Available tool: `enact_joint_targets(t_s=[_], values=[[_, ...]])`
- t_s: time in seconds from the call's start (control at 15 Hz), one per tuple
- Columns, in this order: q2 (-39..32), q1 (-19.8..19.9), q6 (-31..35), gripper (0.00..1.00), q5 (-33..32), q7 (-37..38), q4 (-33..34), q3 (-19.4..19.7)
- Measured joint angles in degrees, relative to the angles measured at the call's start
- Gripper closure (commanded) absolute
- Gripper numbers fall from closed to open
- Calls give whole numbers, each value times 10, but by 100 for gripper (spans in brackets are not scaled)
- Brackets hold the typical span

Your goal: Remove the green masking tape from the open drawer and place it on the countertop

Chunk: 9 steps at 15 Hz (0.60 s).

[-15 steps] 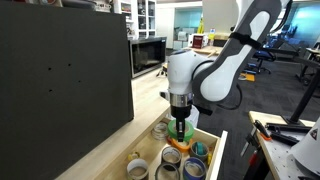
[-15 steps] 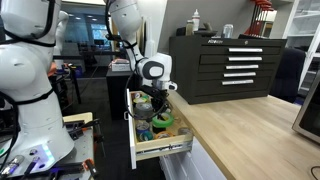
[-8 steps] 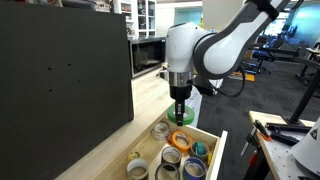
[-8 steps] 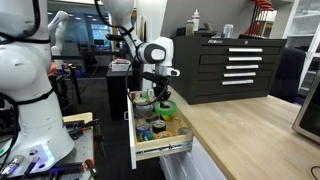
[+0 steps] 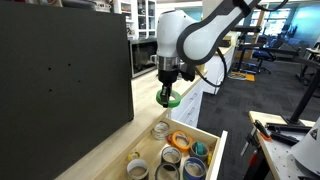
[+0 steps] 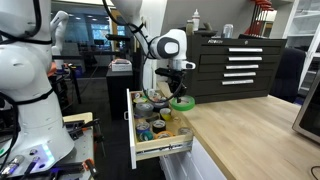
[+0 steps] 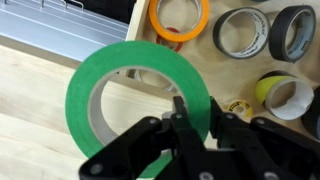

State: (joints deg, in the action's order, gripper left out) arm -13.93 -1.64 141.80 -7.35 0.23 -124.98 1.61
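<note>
The gripper [image 6: 180,92], pinching the green masking tape [image 6: 181,102] tightly, is rising clear of the drawer [image 6: 163,149] and swinging toward the countertop [image 6: 240,125] beside it.

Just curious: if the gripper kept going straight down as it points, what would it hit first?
Probably the countertop beside the open drawer, with the green tape held in the gripper touching first; how close to the drawer's edge is unclear.
</note>
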Motion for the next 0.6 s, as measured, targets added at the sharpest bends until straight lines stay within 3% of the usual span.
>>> enact_joint_targets(t_s=[0.6], values=[[-107,31,0,90,-2,-13,118,30]])
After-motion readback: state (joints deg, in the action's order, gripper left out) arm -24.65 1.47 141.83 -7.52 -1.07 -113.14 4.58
